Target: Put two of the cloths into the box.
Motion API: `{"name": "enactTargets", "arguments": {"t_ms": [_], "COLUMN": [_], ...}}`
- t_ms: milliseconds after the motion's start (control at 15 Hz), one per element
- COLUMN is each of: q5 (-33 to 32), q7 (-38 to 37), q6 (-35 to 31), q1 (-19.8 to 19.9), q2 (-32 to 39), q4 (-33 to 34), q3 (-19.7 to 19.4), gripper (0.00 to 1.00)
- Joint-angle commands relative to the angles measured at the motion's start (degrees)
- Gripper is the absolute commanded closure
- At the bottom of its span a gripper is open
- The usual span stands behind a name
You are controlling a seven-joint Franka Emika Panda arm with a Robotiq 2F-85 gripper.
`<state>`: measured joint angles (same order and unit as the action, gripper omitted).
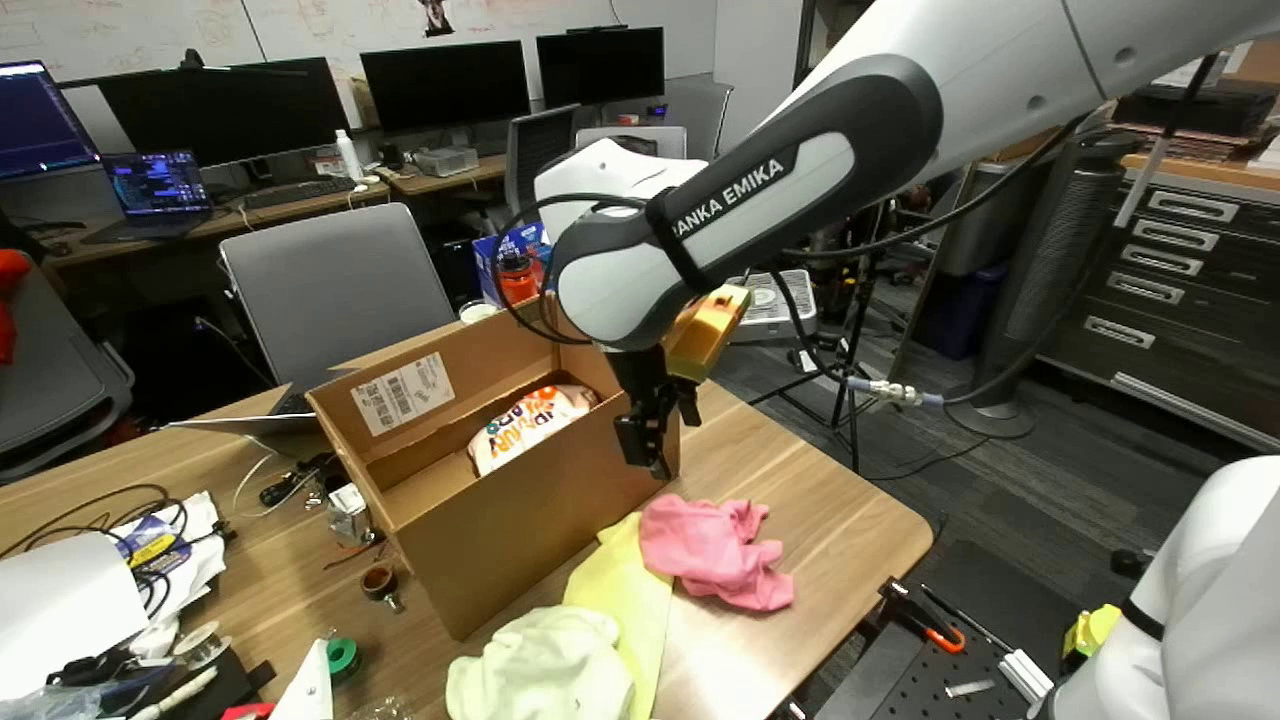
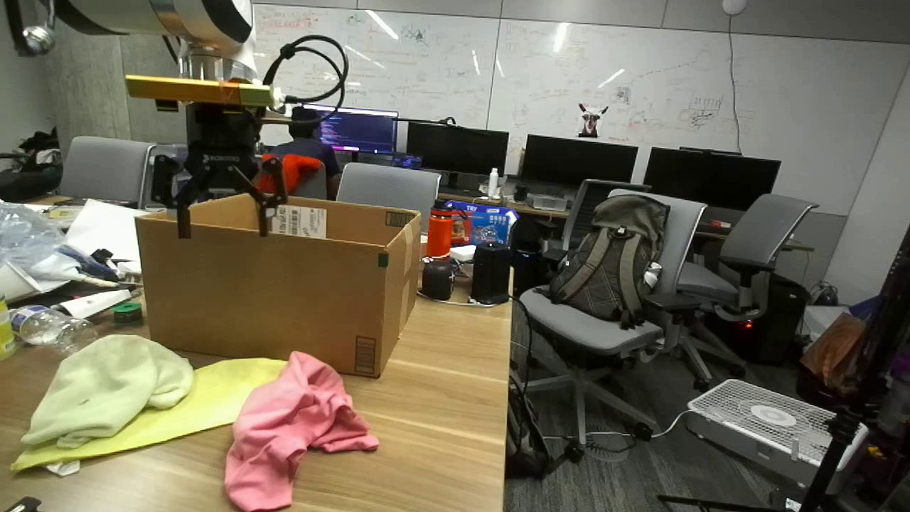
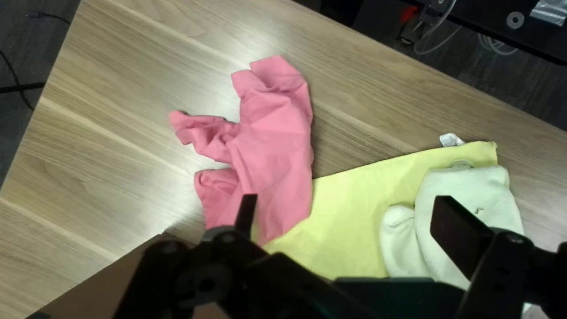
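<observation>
Two jaws of the black claw stand wide apart, hanging near the rim of the large brown corrugated cardboard box. Inside it lies a white cloth with orange and dark print. Outside, on the wood-grain bench, a crumpled pink cloth overlaps one end of a flat yellow cloth; a bunched greenish-white cloth lies on the other.

Near left in an exterior view, yellow cloth is overlapped by pink cloth; right, a backpack is supported by a chair.
</observation>
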<state>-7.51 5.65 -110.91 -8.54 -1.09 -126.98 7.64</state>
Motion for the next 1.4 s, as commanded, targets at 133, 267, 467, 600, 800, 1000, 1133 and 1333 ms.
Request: {"name": "enactTargets", "arguments": {"t_ms": [133,267,467,600,800,1000,1133,1333], "q5": [1.3,1.6,2.6,4.1,6.1,4.7,3.9,2.8], "q7": [0.4,0.2,-1.4,-2.2,-3.1,-5.5,-6.7,-8.0], "q6": [-7.0,-10.2,-15.3,-17.9,-21.2,-24.6,-25.7,-27.5], "q1": [-1.2,-1.6,-2.0,-2.2,-2.7,-3.2,-3.7,-4.4], "q2": [-1.4,-1.0,0.0,0.9,2.3,5.1,7.5,11.1], "q4": [-4.6,-5.7,-7.3,-8.1,-9.1,-9.4,-8.4,-7.1], "q3": [1.8,2.3,2.8,3.1,3.7,4.2,4.3,4.3], "gripper": [0.00,0.00,0.00,0.00,0.00,0.00,0.00,0.00]}}
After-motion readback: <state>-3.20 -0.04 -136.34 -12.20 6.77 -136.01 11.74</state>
